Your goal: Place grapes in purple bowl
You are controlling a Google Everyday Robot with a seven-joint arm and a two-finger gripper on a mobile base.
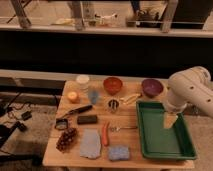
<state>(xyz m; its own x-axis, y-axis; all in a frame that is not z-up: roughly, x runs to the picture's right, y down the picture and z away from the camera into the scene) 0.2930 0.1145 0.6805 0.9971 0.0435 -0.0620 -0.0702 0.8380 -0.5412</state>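
The grapes (66, 139), a dark knobbly bunch, lie at the front left corner of the wooden table (130, 117). At the back right stands the purple bowl (152, 87), and nothing shows inside it. My gripper (171, 120) hangs from the white arm on the right, above the green tray (150, 137) and far to the right of the grapes. Its tan fingers point down, open, with nothing between them.
Along the back stand an orange-red bowl (113, 85), a white cup (82, 80), a blue glass (93, 95) and an orange fruit (73, 96). A small metal cup (113, 105), a black block (87, 119), a carrot-like item (105, 134), a grey cloth (90, 144) and a blue sponge (119, 152) fill the middle and front.
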